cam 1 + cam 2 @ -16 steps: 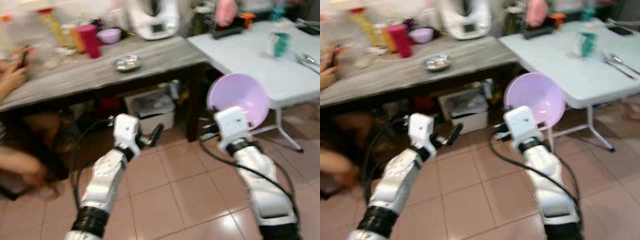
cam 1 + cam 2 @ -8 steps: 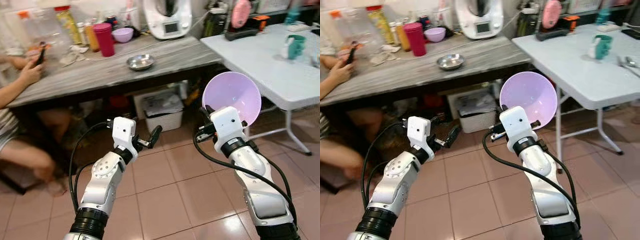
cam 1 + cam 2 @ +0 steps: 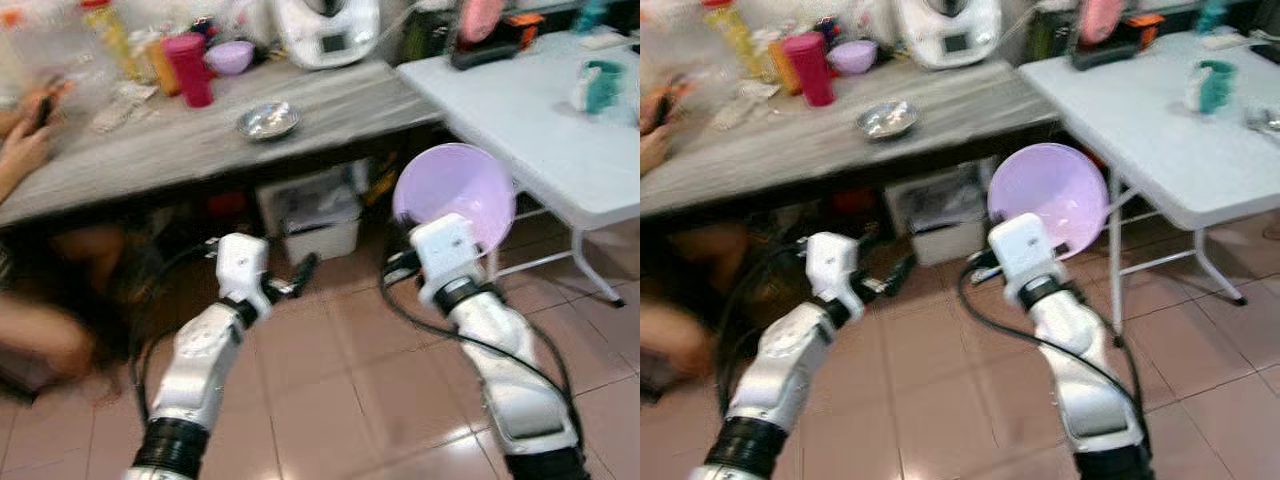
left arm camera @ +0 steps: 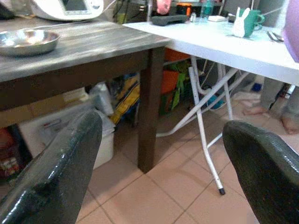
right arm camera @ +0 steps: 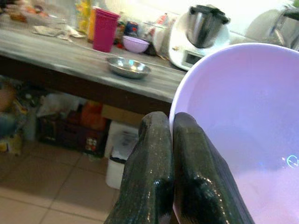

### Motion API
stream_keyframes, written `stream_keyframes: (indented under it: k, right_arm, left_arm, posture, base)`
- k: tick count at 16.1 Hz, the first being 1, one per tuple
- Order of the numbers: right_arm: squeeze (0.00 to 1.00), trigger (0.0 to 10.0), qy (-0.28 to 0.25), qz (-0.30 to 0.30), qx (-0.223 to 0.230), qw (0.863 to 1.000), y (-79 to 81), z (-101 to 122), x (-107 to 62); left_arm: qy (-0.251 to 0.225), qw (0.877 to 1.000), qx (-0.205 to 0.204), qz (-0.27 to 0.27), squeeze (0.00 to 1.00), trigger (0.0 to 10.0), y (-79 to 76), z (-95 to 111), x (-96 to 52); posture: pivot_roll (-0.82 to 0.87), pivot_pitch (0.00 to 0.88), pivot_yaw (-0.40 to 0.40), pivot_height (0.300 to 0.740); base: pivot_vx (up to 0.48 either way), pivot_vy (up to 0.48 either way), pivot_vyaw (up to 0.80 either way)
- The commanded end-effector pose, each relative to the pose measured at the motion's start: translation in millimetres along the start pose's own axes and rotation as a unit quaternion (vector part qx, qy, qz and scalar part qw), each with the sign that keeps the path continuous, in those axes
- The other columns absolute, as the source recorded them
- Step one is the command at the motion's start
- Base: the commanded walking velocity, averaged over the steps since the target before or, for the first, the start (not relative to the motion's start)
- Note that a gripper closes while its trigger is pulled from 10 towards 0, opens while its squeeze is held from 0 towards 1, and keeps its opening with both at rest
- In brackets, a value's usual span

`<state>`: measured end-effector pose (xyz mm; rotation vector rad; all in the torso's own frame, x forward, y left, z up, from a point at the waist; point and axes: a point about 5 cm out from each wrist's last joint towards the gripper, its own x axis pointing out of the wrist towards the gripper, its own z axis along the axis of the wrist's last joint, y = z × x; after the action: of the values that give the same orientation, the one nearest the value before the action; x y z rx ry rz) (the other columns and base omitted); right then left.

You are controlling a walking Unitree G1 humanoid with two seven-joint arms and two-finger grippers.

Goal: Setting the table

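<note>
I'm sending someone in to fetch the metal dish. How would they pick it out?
Go to the long grey wooden table beside the white folding table. The metal dish sits alone near its front edge, in front of the white appliance. It is the shiny, shallow one; the nearby bowl is lilac.

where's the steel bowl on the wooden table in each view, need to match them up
Left eye view: the steel bowl sits on the wooden table, upper middle.
Right eye view: upper left of middle.
Left wrist view: top left corner.
Right wrist view: upper middle left.
Shared landmark: the white kitchen machine behind the bowl.
</note>
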<state>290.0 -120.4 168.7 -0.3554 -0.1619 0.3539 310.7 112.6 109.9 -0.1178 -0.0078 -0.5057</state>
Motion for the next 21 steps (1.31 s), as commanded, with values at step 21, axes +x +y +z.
stream_keyframes:
  k: [21]
  right_arm:
    - [0.00,10.0,-0.006,-0.004,-0.010,1.000,-1.4,-0.4,-2.9]
  left_arm:
    - [-0.001,1.000,0.000,-0.020,0.00,10.0,-12.5,2.4,6.3]
  posture:
    - [-0.33,0.000,0.111,0.740]
  base:
    - [0.385,0.000,0.29]
